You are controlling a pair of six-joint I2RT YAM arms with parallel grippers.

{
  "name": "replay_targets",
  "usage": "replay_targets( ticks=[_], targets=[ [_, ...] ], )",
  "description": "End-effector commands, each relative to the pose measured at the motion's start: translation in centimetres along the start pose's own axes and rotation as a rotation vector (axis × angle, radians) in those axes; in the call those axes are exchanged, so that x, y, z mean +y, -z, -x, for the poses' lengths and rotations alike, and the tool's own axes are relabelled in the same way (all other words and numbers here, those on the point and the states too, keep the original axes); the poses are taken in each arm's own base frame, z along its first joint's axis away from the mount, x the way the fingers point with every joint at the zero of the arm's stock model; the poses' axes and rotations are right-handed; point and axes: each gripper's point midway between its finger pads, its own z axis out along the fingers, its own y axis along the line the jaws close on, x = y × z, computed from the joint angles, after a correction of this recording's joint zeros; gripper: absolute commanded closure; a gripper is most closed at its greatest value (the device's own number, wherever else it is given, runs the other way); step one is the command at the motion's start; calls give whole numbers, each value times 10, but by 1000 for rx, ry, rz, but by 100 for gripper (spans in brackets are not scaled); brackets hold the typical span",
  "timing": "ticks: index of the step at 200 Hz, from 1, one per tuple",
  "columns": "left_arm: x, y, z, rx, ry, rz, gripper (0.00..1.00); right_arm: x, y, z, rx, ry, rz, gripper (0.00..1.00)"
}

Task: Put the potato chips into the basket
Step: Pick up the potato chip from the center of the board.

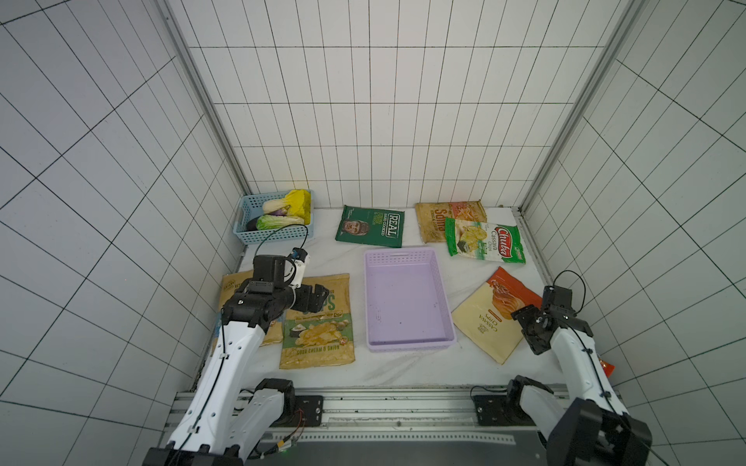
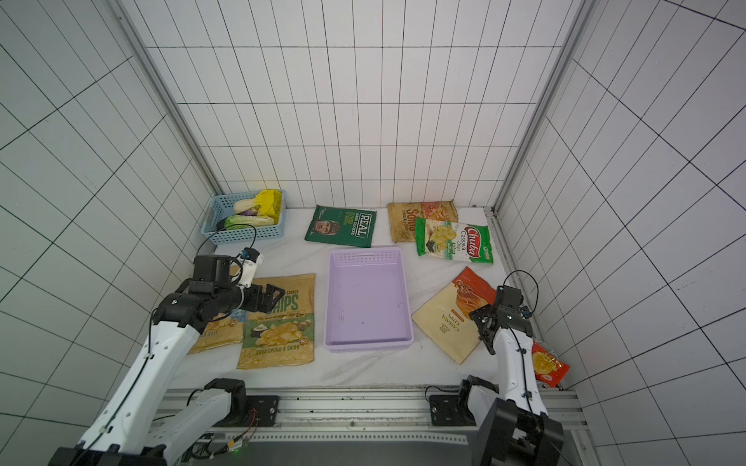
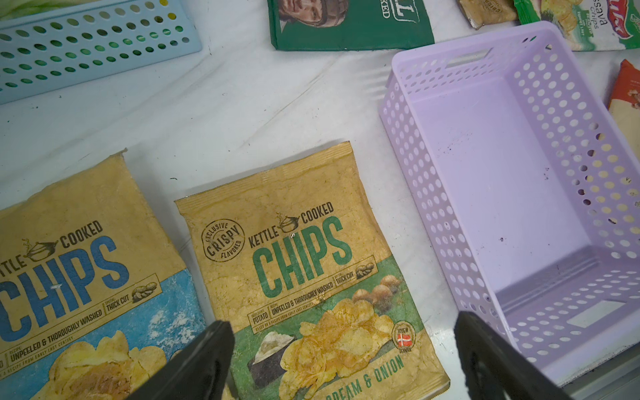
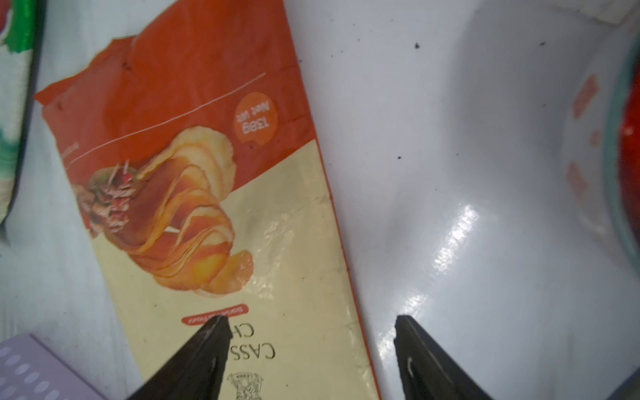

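The lilac basket (image 1: 403, 255) (image 3: 433, 180) stands mid-table with nothing in it. The potato chips lie around it: a sour-cream tan bag (image 1: 319, 335) (image 3: 311, 263), a sea-salt tan bag (image 1: 230, 284) (image 3: 86, 249), a dark green REAL bag (image 1: 371, 226), a tan bag (image 1: 434, 222) under a Chuba bag (image 1: 484, 240), and a cream cassava bag (image 1: 480, 322) (image 4: 225, 173). My left gripper (image 1: 319, 296) (image 3: 343, 323) hovers open over the sour-cream bag. My right gripper (image 2: 484, 318) (image 4: 311, 319) is open and low, straddling the cassava bag's edge.
A blue lattice basket (image 1: 274, 236) with toy vegetables sits at the back left. A red snack bag (image 2: 549, 365) lies at the front right by the wall. Tiled walls close three sides; a metal rail (image 1: 383, 403) runs along the front.
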Motion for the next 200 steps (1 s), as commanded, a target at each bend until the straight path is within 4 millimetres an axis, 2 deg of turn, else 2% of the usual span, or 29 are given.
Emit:
replay_targets(
  ticks=[1,33,82,109,122,141,157,185,200],
  targets=[
    [1,2,4,-16,-1,11,2,2,-16,5,19,-22,38,22],
    [1,2,4,-16,-1,13,2,4,-33,4,61,-41,50,24],
    [2,3,5,-18,0,21,2,2,-56,-7,114,-77,63,26],
    [2,3,5,-19,1,23,2,7,-57,-8,136,-70,83,38],
    [2,3,5,-19,1,24,2,8,-54,-8,129,-64,92,40],
    [3,3,5,-19,2,26,2,9,-48,-4,99,-56,103,52],
    [3,3,5,-19,4,28,2,9,-41,0,68,-47,109,72],
    [3,3,5,-19,4,29,2,9,-28,10,4,-28,108,100],
    [3,3,5,-18,4,28,2,11,-21,14,-20,-10,115,100]
  ],
)
